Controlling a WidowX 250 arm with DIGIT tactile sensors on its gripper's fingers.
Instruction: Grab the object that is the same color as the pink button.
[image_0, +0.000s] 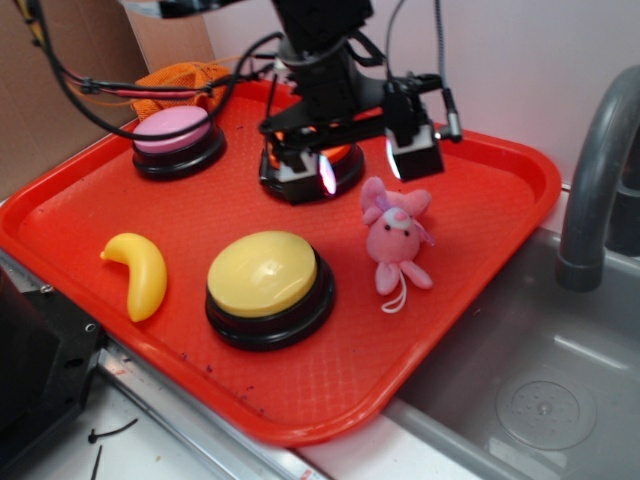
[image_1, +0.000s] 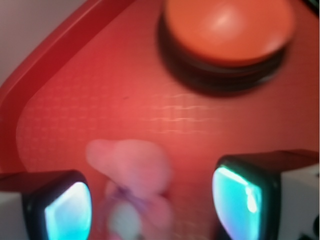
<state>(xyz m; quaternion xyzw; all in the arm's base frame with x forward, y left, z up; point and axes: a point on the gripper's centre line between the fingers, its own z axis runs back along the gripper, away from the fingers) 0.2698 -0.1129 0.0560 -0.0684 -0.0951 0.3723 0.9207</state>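
Toward the 3 o'clock side of the red tray (image_0: 470, 330), the pink bunny (image_0: 398, 240) lies flat, just right of the yellow button (image_0: 268, 275). My gripper (image_0: 365, 168) hangs above and a little toward 11 o'clock of it, fingers (image_0: 415, 150) spread apart with nothing between them. In the wrist view the bunny (image_1: 137, 175), blurred, sits low between my two pads (image_1: 67, 212), with the orange button (image_1: 227, 30) at 12 o'clock. I judge this the approach step: matched to the pink button (image_0: 172, 130), the toy is not yet grasped. Next I should shift toward it and descend. Its long axis runs roughly 12 to 6 in the exterior view, legs toward 12, ears and string loop toward 6.
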